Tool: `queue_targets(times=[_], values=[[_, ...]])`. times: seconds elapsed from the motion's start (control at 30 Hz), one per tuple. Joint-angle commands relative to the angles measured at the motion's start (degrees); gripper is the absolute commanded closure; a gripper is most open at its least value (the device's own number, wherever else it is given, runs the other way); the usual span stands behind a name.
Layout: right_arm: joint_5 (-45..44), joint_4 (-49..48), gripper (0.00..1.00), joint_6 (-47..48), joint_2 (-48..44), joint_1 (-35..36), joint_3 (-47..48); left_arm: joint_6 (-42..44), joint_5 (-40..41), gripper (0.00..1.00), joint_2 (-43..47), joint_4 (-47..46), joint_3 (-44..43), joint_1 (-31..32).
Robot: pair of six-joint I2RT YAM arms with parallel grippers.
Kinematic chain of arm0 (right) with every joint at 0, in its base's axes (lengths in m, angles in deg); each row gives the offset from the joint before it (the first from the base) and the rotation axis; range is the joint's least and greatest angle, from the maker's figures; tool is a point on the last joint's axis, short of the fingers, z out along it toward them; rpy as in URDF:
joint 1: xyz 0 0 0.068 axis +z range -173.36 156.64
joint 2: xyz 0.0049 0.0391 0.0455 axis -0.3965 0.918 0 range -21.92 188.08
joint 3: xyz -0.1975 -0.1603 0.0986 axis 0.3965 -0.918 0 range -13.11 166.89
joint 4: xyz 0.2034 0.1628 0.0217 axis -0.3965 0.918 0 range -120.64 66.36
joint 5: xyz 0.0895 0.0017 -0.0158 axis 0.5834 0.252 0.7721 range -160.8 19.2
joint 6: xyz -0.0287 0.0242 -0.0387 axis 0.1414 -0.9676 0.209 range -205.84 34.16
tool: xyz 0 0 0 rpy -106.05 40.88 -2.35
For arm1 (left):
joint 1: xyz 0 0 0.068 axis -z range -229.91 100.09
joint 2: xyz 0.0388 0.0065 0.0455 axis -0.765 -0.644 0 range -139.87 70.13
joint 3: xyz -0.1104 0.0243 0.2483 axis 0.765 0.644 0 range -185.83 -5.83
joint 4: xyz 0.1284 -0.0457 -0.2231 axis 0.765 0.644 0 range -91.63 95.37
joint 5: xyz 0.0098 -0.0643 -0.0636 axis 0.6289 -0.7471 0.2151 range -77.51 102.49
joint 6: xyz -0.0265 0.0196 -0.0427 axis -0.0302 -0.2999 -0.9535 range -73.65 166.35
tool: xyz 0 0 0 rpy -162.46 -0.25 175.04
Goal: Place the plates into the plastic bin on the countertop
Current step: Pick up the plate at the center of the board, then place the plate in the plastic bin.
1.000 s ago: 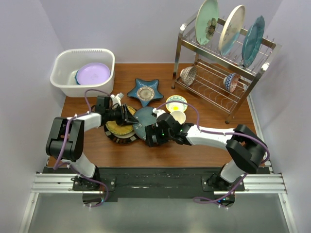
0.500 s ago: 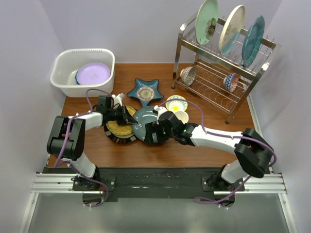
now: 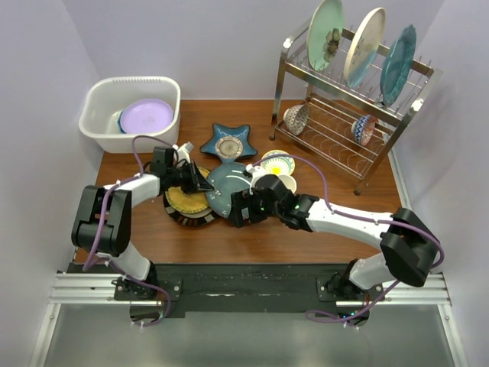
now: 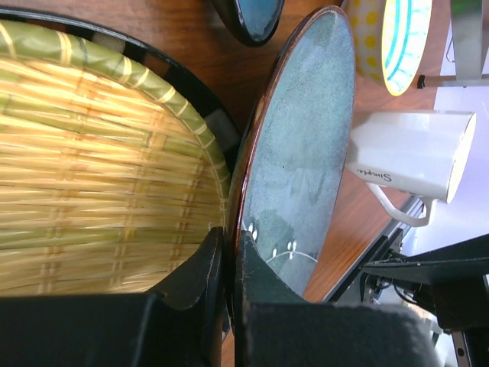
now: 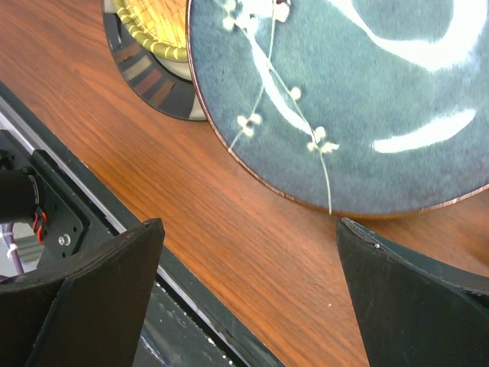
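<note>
The left claw [image 3: 202,183] grips the rim of the dark teal plate [image 3: 226,183], beside the woven-centre plate [image 3: 186,204].

I count three plates on the surface [image 3: 306,237]: star plate [image 3: 228,145], teal plate [image 3: 229,187] and woven plate [image 3: 186,205]. Three more stand in the one rack [image 3: 336,145], a green plate [image 3: 326,34], a cream plate [image 3: 364,46] and a blue plate [image 3: 398,60], and one lilac plate [image 3: 145,116] lies in the one bin [image 3: 99,95], beside a pale edge I cannot tell for a plate. Add three bowls, left bowl [image 3: 296,118], right bowl [image 3: 364,128] and dotted bowl, one mug [image 3: 281,183], and my two tools, left tool [image 3: 202,183] and right tool [image 3: 240,211].
</note>
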Motion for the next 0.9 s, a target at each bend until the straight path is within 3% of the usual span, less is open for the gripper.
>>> queue_targets(times=[0.0,0.87], values=[[0.4,-1.7,0.01,1.1,-3.1,0.3,-0.7,-2.5,-4.8,1.00,4.0,-3.7,-4.7,-0.5],[2.1,-2.6,0.01,0.0,-3.2,0.3,-4.0,-2.2,-6.6,1.00,4.7,0.8,-13.2,-7.9]])
